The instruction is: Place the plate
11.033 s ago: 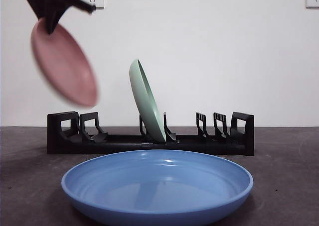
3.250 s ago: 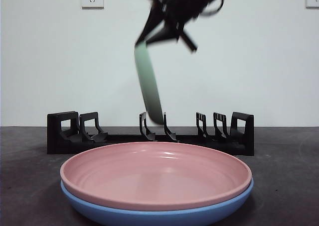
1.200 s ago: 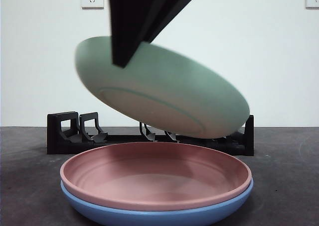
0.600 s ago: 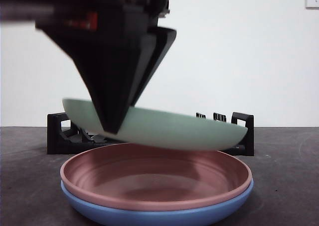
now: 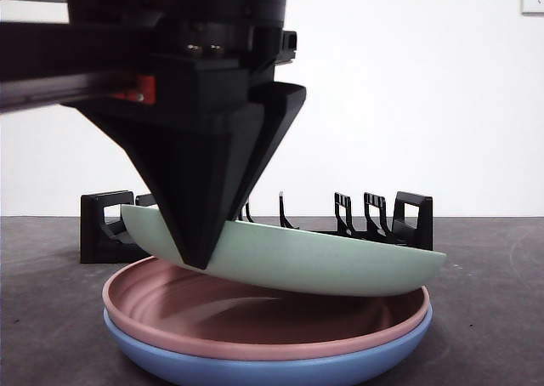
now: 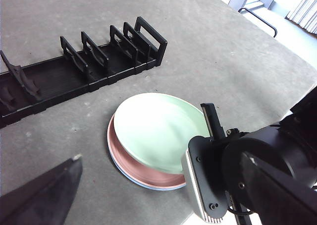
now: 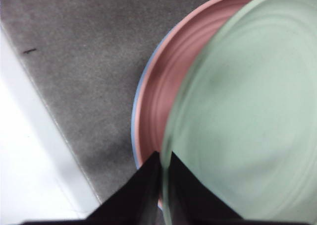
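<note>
Mostly level, pale green plate, glossy, tilted

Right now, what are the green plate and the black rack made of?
The green plate looks like smooth, matte plastic or melamine, evenly coloured with a soft sheen, though glazed ceramic is possible. The black rack looks like moulded plastic, with thin, dull black dividers.

Right gripper: matte black, two wedge-shaped jaws tapering to a narrow point; blocky black housing above, small screws on its face, one red-orange marking at the side. Wrist section, seen from left wrist view: black rounded body, grey ribbed collar, dark fasteners. Left gripper: black, angular.
</note>
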Available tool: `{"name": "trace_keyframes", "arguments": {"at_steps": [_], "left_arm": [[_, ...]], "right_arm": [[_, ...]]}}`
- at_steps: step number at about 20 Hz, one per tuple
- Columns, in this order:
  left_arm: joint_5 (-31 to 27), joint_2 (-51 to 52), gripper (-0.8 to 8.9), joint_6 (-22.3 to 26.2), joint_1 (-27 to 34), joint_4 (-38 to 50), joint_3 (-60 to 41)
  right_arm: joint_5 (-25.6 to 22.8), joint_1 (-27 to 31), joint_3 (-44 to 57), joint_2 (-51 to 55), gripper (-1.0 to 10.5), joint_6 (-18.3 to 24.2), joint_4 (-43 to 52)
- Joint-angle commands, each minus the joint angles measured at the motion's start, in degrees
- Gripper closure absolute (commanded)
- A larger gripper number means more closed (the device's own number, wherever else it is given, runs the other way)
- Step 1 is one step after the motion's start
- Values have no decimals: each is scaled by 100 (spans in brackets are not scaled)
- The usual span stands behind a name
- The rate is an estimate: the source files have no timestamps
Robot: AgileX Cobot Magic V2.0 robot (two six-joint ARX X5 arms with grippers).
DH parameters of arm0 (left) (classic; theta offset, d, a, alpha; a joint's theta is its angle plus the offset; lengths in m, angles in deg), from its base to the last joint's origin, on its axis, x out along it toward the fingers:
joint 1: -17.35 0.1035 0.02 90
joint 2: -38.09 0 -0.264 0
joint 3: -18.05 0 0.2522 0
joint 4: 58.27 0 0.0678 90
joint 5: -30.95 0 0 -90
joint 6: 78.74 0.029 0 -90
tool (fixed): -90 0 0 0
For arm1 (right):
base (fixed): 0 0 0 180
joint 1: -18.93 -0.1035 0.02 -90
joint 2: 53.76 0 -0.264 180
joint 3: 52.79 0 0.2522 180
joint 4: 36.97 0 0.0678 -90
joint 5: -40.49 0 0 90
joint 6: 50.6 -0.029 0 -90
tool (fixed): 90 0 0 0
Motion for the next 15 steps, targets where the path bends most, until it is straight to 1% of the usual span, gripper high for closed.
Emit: {"name": "trace_keyframes", "arguments": {"at_steps": [1, 3, 4, 7, 9, 12, 15], "left_arm": [[0, -37, 322, 55, -26, 94, 116], [0, -37, 322, 46, -26, 92, 116], [0, -37, 322, 39, -28, 92, 116], [0, -37, 322, 4, -26, 92, 116], [0, -37, 322, 7, -26, 92, 116], [0, -37, 322, 7, -26, 92, 116], [0, -37, 322, 7, -26, 98, 116]], "right_arm": [[2, -103, -72, -118, 936, -120, 79], [-11, -103, -72, -118, 919, -120, 127], [-13, -103, -72, -118, 881, -122, 144], [-9, -98, -72, -118, 690, -319, 212], [9, -96, -74, -111, 611, -422, 219], [264, 81, -81, 44, 545, -417, 81], [691, 627, -81, 426, 512, -407, -48]]}}
